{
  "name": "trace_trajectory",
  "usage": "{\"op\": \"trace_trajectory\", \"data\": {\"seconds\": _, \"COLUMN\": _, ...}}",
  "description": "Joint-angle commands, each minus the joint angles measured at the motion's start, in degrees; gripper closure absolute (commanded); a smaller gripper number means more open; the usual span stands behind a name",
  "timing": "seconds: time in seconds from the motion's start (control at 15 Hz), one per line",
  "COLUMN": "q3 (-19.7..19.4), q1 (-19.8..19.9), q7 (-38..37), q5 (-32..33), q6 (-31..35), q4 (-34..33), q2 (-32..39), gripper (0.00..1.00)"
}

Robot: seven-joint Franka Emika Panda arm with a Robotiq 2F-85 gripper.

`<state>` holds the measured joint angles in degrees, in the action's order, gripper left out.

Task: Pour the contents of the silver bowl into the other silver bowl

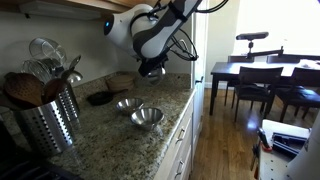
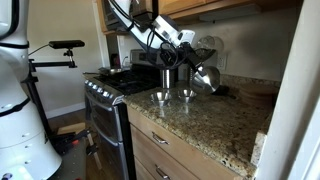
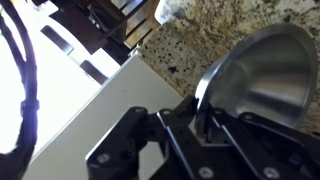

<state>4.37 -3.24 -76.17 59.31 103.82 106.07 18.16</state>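
Over on the left, the perforated steel utensil holder (image 1: 50,120) is standing on the speckled granite counter (image 1: 110,140), and next along another small round steel bowl (image 1: 128,103) is sitting upright just beside a wider-looking steel bowl (image 1: 147,117). Further right in an exterior view, the black Robotiq gripper (image 2: 203,72) is hanging above the counter, its fingers pinching the rim of the small round shiny steel bowl (image 2: 209,79), which is tilting well clear of both
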Motion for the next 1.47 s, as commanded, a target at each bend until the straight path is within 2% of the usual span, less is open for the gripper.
{"op": "trace_trajectory", "data": {"seconds": 0.0, "q3": -1.9, "q1": 2.9, "q7": 0.5, "q5": -8.6, "q6": 6.4, "q4": 4.8, "q2": -4.8, "gripper": 0.93}}
{"op": "trace_trajectory", "data": {"seconds": 0.2, "q3": -3.7, "q1": 4.6, "q7": 2.6, "q5": -16.7, "q6": 12.6, "q4": 6.9, "q2": -5.8, "gripper": 0.93}}
{"op": "trace_trajectory", "data": {"seconds": 0.73, "q3": -7.5, "q1": 5.7, "q7": 12.5, "q5": -36.0, "q6": 26.0, "q4": 12.5, "q2": -5.7, "gripper": 0.93}}
{"op": "trace_trajectory", "data": {"seconds": 1.4, "q3": -8.9, "q1": 5.5, "q7": 24.1, "q5": -51.4, "q6": 32.5, "q4": 17.3, "q2": -5.2, "gripper": 0.93}}
